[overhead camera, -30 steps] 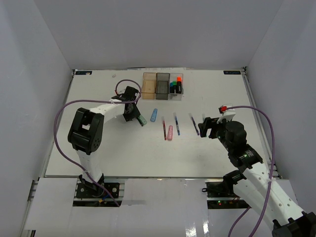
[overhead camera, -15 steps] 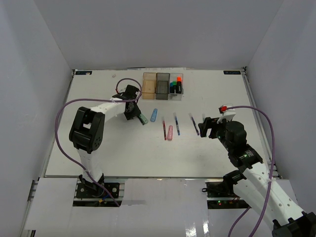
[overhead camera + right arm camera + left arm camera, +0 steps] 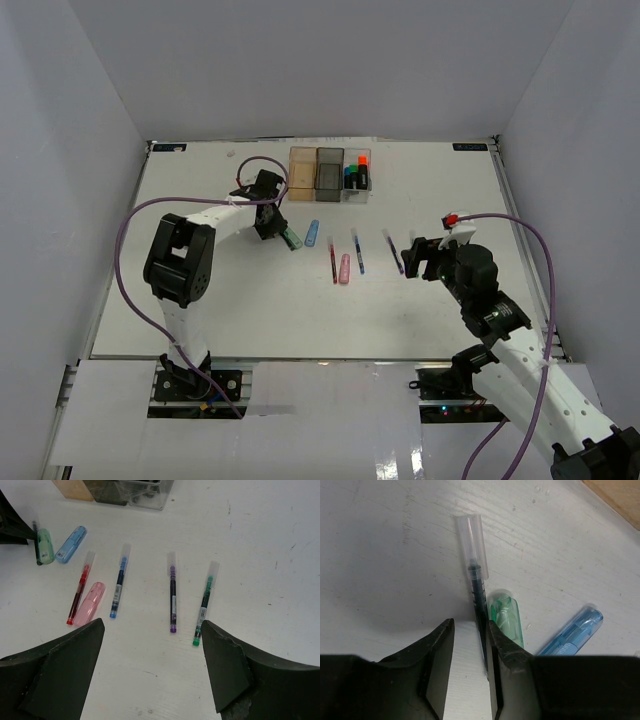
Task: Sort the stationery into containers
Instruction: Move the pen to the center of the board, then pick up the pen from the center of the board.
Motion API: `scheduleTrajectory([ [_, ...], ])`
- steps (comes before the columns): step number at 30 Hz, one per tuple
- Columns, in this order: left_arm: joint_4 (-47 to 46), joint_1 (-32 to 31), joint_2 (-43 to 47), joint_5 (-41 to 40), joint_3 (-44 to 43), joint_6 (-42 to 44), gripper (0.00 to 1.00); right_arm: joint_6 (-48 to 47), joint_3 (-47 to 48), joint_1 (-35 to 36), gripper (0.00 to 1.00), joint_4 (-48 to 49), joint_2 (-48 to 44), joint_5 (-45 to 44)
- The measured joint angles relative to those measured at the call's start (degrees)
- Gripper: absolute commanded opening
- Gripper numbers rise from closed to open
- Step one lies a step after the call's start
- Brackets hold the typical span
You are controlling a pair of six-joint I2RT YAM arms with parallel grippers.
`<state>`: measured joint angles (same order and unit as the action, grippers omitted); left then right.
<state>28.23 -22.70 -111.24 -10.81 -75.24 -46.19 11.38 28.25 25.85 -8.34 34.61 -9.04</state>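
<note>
**Two robot arms over scattered stationery.** A white tabletop (image 3: 200,300) fills the walled workspace, with both arms bolted at its 6 o'clock edge. The left arm (image 3: 180,265) bends in toward 10 o'clock of centre, and the right arm (image 3: 490,300) leans in from 4 o'clock.

At 12 o'clock three joined containers stand in a row. They are an amber container (image 3: 301,170), a grey container (image 3: 329,170) and a clear container (image 3: 356,194). The clear one holds stubby highlighters, one with an orange cap (image 3: 362,159).

The left gripper (image 3: 469,630) sits low over the tabletop, its jaws a narrow gap apart around a dark pen (image 3: 476,577) with a clear cap. The pen lies against one finger, and bare tabletop shows between it and the other. The right gripper (image 3: 151,630) hovers at 3 o'clock of centre, jaws spread wide and holding nothing.

The rest of the stationery lies loose in a rough row across the middle:
- A mint highlighter (image 3: 506,617) lies just beside the dark pen, on its 3 o'clock side.
- A blue highlighter (image 3: 575,632) lies near the mint one, toward 3 o'clock.
- A pink highlighter (image 3: 90,603) lies just beside a red pen (image 3: 80,592).
- Toward 3 o'clock of these come a blue pen (image 3: 118,587), a purple pen (image 3: 172,592) and a green pen (image 3: 204,604), each apart, with their clear caps pointing to 12 o'clock.
</note>
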Motion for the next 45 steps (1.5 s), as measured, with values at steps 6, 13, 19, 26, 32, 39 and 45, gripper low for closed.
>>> scheduleTrajectory([
  [6, -0.9, -0.1, -0.5, 0.4, -0.6, 0.1, 0.22, 0.0, 0.0, 0.0, 0.84, 0.0, 0.6, 0.0],
  [13, -3.2, -0.3, 1.6, -1.3, 2.8, 2.4, 0.19, 0.0, 0.0, 0.0, 0.84, 0.0, 0.6, 0.0],
  [19, -2.7, -0.2, 5.8, -3.5, 7.8, 5.3, 0.23, 0.0, 0.0, 0.0, 0.84, 0.0, 0.6, 0.0],
  [26, -0.9, 0.2, 6.9, -3.8, 8.6, 8.3, 0.43, 0.0, 0.0, 0.0, 0.84, 0.0, 0.6, 0.0],
  [32, 0.3, 0.6, 7.3, -3.8, 8.6, 8.7, 0.51, 0.0, 0.0, 0.0, 0.84, 0.0, 0.6, 0.0],
  [39, 1.2, 0.7, 8.8, -3.4, 8.6, 8.3, 0.56, 0.0, 0.0, 0.0, 0.84, 0.0, 0.6, 0.0],
  [45, 0.6, 0.7, 11.0, -3.2, 8.6, 7.8, 0.58, 0.0, 0.0, 0.0, 0.84, 0.0, 0.8, 0.0],
])
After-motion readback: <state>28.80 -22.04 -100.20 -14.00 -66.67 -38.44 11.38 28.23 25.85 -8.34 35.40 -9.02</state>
